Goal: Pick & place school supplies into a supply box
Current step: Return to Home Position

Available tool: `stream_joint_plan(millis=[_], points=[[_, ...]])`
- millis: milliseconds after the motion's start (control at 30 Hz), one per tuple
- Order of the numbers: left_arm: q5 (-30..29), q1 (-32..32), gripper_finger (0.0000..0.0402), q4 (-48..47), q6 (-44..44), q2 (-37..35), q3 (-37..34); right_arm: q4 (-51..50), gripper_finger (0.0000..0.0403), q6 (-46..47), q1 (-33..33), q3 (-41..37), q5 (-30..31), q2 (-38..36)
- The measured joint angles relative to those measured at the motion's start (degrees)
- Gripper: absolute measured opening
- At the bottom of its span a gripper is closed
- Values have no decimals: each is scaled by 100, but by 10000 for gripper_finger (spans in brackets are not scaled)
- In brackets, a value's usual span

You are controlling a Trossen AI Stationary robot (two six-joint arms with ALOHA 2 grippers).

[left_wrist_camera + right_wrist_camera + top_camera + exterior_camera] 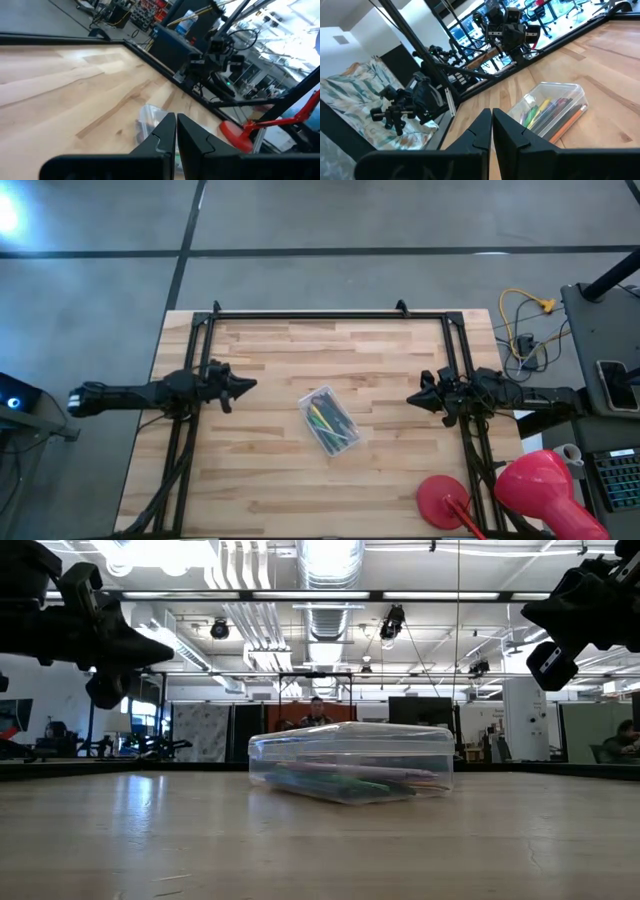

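The clear supply box point(329, 421) rests flat on the wooden table near its middle, lid on. Inside lie pens and pencils point(547, 114) in green, yellow, pink and orange; the low view shows the supply box point(351, 761) with them at its bottom. My left gripper point(250, 385) hovers shut above the table's left side, pointing toward the box, well clear of it. My right gripper point(411, 398) hovers shut above the right side, also pointing at the box from a distance. The scissors are not in view.
A black metal frame point(330, 314) runs along the table's far edge and down both sides. A red round base with a stem point(443, 502) and a pink-red round object point(540, 485) sit at the near right corner. Bare wood surrounds the box.
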Motion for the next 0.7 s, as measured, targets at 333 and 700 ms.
stream_joint_plan(millis=[333,700], points=[[-2,0,0,0,0,509,0,0,9,0,0,0,0,0],[-2,0,0,0,0,1050,0,0,9,0,0,0,-2,0]])
